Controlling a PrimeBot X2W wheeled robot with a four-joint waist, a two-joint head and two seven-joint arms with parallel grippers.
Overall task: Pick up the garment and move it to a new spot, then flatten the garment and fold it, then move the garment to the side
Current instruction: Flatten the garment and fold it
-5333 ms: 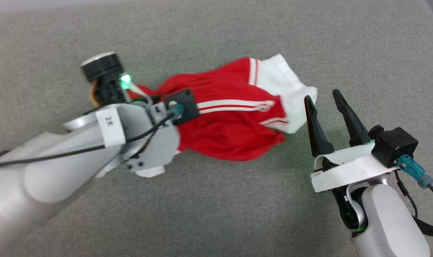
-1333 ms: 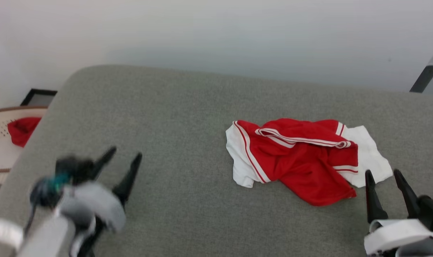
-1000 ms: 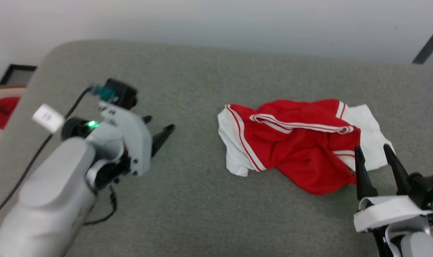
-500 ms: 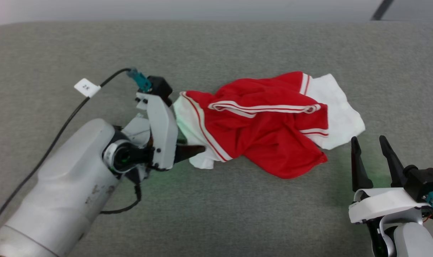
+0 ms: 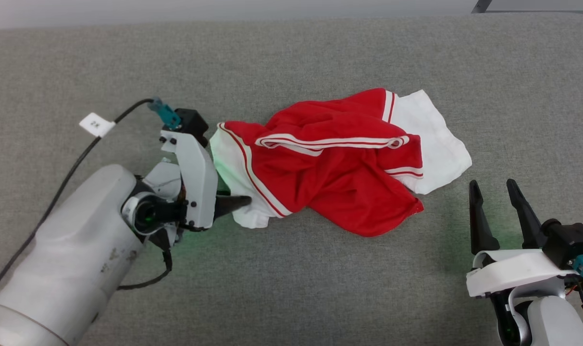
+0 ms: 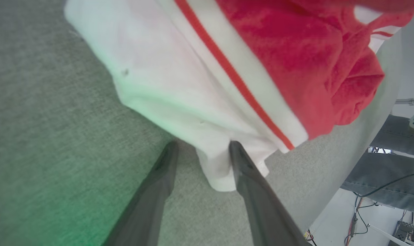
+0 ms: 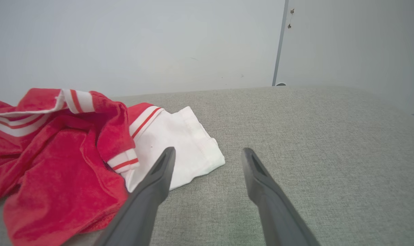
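Garment (image 5: pixel 339 178) crumpled on grey cushioned surface (image 5: pixel 291 293), left gripper (image 6: pixel 201 148) at sleeve corner

Garment is seen bunched near the middle of the surface: red body in the centre, a white sleeve at each end, striped trim across the top fold. Left gripper is held spread, with the lower corner of the left-hand white sleeve (image 6: pixel 179 102) lying between its fingertips, not clamped. Right gripper (image 5: pixel 492 182) is also spread, with nothing held, positioned just beside the other white sleeve (image 7: pixel 172 143).
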